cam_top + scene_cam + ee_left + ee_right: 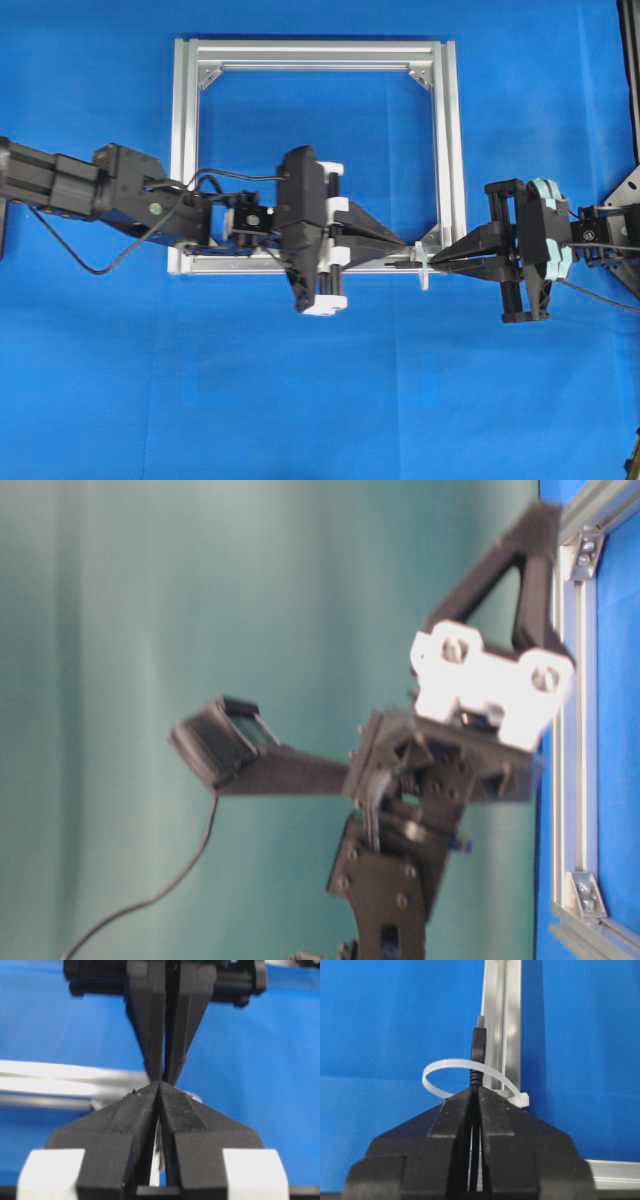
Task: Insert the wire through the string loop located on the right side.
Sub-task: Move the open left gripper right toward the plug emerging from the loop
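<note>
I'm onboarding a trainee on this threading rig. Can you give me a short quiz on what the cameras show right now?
1. Fill in: the string loop is ___ in colour.
2. True or false: the right hand is open.
3. The right hand grips: A the wire; B the string loop.
Key: 1 white; 2 false; 3 A.

top-down overhead, sideways table-level, 2 close wrist views
</note>
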Available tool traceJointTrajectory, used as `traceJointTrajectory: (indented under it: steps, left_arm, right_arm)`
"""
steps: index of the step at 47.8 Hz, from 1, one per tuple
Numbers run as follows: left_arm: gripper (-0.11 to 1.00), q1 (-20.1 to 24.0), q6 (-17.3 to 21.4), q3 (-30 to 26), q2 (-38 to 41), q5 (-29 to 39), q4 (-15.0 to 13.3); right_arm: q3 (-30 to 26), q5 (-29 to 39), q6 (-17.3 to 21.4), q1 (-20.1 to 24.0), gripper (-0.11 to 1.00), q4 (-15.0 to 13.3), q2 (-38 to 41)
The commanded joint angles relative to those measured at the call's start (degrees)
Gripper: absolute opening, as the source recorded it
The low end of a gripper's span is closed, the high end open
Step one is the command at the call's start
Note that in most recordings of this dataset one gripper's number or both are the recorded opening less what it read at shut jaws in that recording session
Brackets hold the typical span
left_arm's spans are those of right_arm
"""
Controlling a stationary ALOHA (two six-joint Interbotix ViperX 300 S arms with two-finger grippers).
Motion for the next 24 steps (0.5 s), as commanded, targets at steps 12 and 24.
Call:
traceJointTrajectory:
  steps: [12, 24]
  left_arm:
    - [0.00, 0.0, -0.4, -3.3, 0.4, 3.8, 0.3]
    - [0.09, -0.1, -0.4, -3.2, 0.5, 4.0, 0.3]
  right_arm:
    - [-0.9, -0.5, -0.7, -0.1, -0.04, -0.2, -0.4]
    - [-1.0, -0.6, -0.8, -0.1, -0.04, -0.2, -0.4]
